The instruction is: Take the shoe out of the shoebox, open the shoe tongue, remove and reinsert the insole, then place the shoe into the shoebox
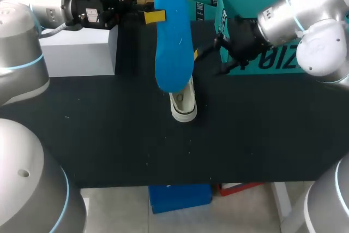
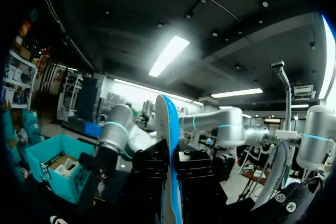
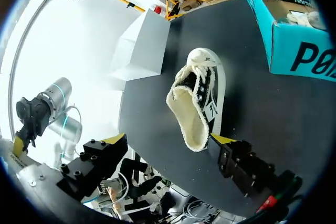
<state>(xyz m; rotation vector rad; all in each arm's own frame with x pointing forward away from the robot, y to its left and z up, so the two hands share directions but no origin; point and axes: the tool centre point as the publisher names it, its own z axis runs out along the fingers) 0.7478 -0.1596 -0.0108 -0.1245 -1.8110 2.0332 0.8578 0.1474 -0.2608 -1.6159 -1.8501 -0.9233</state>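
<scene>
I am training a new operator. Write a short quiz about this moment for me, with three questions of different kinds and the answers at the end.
1. True or false: the shoe lies inside the teal shoebox.
2. Fill in the missing word: the fingers of the right gripper are ____ (open or shut), with the heel of the shoe beside one of them.
3. Which gripper holds the blue insole?
A) the left gripper
B) the right gripper
C) neither

Key:
1. False. The shoe is on the black table, outside the shoebox.
2. Open.
3. A. The insole is clamped between its two fingers, above the shoe.
</scene>
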